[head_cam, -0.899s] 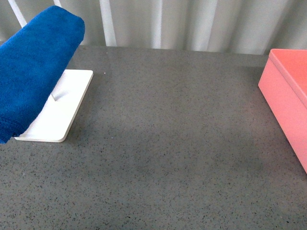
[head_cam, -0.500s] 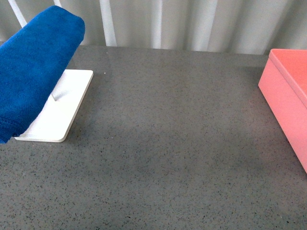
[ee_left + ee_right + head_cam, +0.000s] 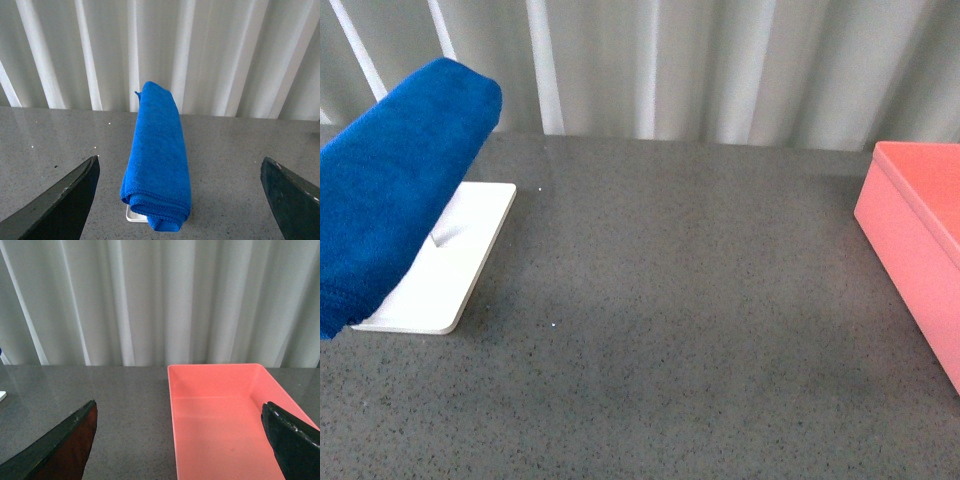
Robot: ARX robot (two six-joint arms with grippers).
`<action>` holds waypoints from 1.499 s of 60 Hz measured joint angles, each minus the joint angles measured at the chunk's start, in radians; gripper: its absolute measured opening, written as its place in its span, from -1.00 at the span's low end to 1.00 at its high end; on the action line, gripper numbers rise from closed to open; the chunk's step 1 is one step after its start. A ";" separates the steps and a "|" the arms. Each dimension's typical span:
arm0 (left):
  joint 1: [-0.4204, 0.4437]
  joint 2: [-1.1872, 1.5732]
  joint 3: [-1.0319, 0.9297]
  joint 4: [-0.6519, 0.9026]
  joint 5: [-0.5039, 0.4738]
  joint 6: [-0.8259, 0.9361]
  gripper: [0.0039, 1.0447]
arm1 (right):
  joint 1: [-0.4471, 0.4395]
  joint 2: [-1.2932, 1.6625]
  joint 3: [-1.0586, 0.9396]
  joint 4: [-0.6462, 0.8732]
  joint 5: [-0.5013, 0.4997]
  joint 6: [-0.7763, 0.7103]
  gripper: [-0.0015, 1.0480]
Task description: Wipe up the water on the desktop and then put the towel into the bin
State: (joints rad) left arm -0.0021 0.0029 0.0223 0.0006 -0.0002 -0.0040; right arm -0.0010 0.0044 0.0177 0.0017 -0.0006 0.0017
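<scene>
**Ahead of left gripper (image 3: pixel 178 161): towel (image 3: pixel 159 150) untaken**

It and the right gripper (image 3: pixel 178 404) gaped wide, empty. The towel hung draped above a white tray (image 3: pixel 460 250); judged soft, light, best pinched across its ridge. Before the right gripper lay the bin (image 3: pixel 220 430).

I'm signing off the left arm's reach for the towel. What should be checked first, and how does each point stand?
1. Left gripper open, nothing held: ok.
2. Towel hangs folded above the white tray, straight ahead of the left gripper: ok.
3. Path to the towel free of other things: ok.
4. Water located on the desktop: cannot tell, no clear puddle shows.
5. Bin open and empty: ok.
6. Right gripper open, nothing held: ok.
</scene>
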 joint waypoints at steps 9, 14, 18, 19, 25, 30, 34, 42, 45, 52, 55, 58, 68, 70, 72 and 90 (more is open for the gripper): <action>0.000 0.000 0.000 0.000 0.000 0.000 0.88 | 0.000 0.000 0.000 0.000 0.000 0.000 0.86; 0.000 0.000 0.000 0.000 0.000 0.000 0.88 | 0.000 0.000 0.000 0.000 0.000 0.000 0.86; 0.000 0.000 0.000 0.000 0.000 0.000 0.88 | 0.000 0.000 0.000 0.000 0.000 0.000 0.86; 0.000 0.000 0.000 0.000 0.000 0.000 0.88 | 0.000 0.000 0.000 0.000 0.000 0.000 0.86; -0.018 0.018 0.006 -0.023 -0.053 -0.028 0.88 | 0.000 0.000 0.000 0.000 0.000 0.000 0.86; -0.092 0.215 0.063 -0.018 -0.301 -0.148 0.88 | 0.000 0.000 0.000 0.000 0.001 0.000 0.86; -0.071 0.425 0.124 0.117 -0.256 -0.189 0.88 | 0.000 0.000 0.000 0.000 0.000 0.000 0.86; 0.022 0.822 0.348 0.297 -0.062 -0.157 0.88 | 0.000 0.000 0.000 0.000 0.000 0.000 0.86; 0.049 0.948 0.438 0.309 -0.011 -0.119 0.88 | 0.000 0.000 0.000 0.000 0.000 0.000 0.86; 0.102 1.306 0.759 0.182 0.109 0.010 0.88 | 0.000 0.000 0.000 0.000 0.000 0.000 0.86; 0.113 1.395 0.853 0.141 0.135 0.046 0.88 | 0.000 0.000 0.000 0.000 0.000 0.000 0.86; 0.120 1.475 0.946 0.095 0.154 0.072 0.88 | 0.000 0.000 0.000 0.000 0.000 0.000 0.86; 0.126 1.714 1.258 -0.108 0.187 0.135 0.88 | 0.000 0.000 0.000 0.000 0.000 0.000 0.86; 0.126 1.751 1.304 -0.128 0.183 0.145 0.88 | 0.000 0.000 0.000 0.000 0.000 0.000 0.86; 0.126 1.777 1.334 -0.139 0.172 0.159 0.88 | 0.000 0.000 0.000 0.000 0.000 0.000 0.86; 0.111 1.976 1.501 -0.225 0.078 0.224 0.88 | 0.000 0.000 0.000 0.000 0.000 0.000 0.86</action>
State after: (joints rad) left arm 0.1093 1.9789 1.5230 -0.2245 0.0780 0.2195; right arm -0.0010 0.0040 0.0177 0.0017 -0.0006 0.0017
